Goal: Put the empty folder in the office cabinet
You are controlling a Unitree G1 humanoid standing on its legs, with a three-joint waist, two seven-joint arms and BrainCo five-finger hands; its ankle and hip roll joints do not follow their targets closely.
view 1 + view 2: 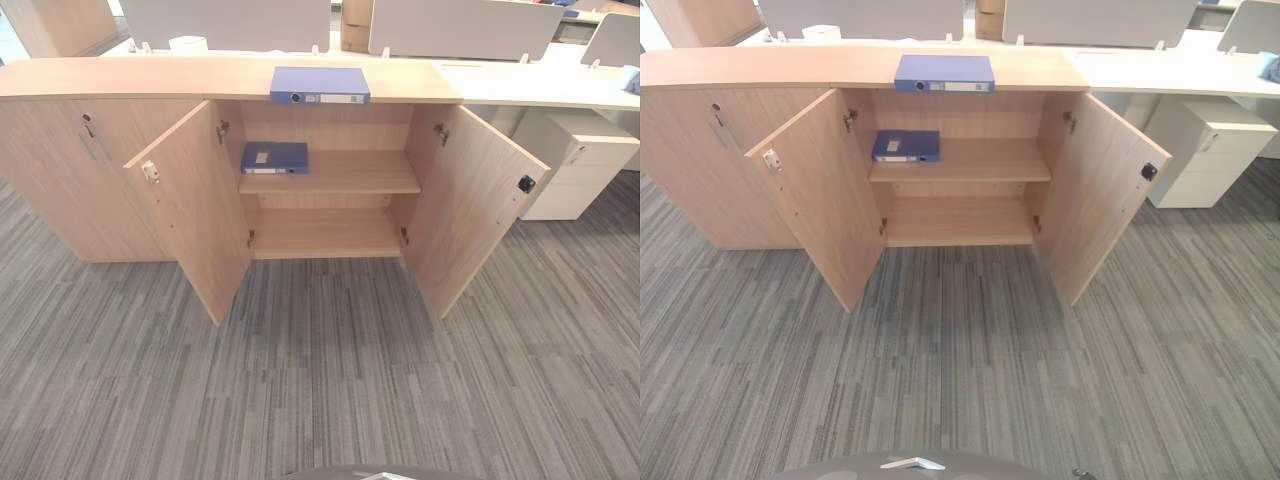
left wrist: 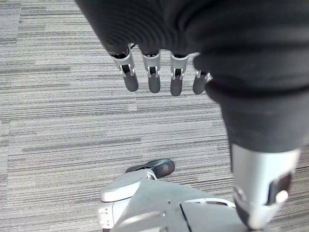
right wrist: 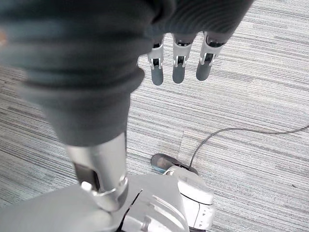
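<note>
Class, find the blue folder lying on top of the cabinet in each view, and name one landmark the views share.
Left eye view: folder top centre, on the cabinet top.
Right eye view: folder top centre, slightly further left.
Wrist views: carpet, not the folder.
Shared landmark: second folder on the upper shelf.

An office.
A low wooden cabinet [image 1: 330, 170] with open doors holds a blue folder [image 1: 275, 157]; desks with divider screens [image 1: 460, 25] and grey carpet [image 1: 320, 380] surround it.

A flat blue folder with a white label strip [image 1: 319, 85] lies on the light wood-grain office cabinet [image 1: 120, 78]. A darker blue folder with a pale label [image 1: 274, 157] sits inside. Beneath the silver, dark-tipped left hand [image 2: 153, 72], grey striped carpet [image 2: 58, 130].
</note>
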